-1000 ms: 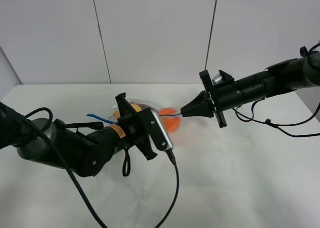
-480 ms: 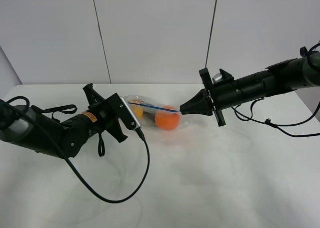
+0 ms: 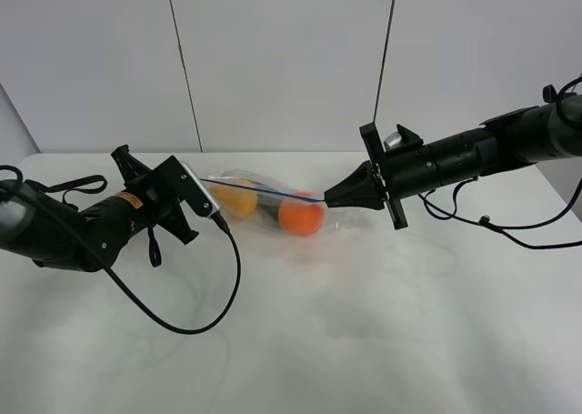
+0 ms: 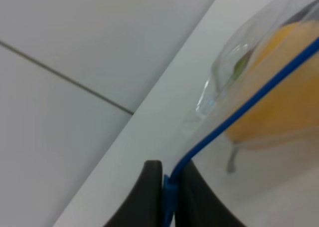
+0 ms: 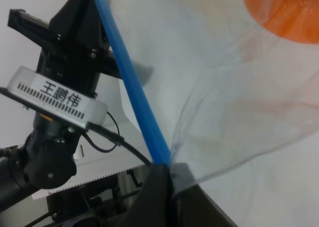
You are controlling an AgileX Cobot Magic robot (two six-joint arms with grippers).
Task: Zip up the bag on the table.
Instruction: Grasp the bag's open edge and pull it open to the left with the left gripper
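Observation:
The clear bag (image 3: 264, 205) lies on the white table (image 3: 364, 323), with a yellow pear (image 3: 234, 198), a dark item and an orange (image 3: 301, 216) showing through. Its blue zip strip (image 3: 277, 192) runs taut between both grippers. My left gripper (image 3: 202, 183) is shut on the strip's left end; the left wrist view shows the strip (image 4: 239, 112) pinched between the fingers (image 4: 152, 187). My right gripper (image 3: 328, 200) is shut on the strip's right end, and the strip (image 5: 129, 72) enters it in the right wrist view (image 5: 167, 174).
A black cable (image 3: 195, 323) loops from the left arm across the table in front of the bag. Grey wall panels stand behind the table's far edge (image 3: 273, 153). The left arm (image 5: 65, 102) shows in the right wrist view beyond the bag.
My left gripper has slid left along the zip strip, from near the orange to the bag's left end. The bag is now uncovered and the strip is pulled straight. The right gripper has held still.

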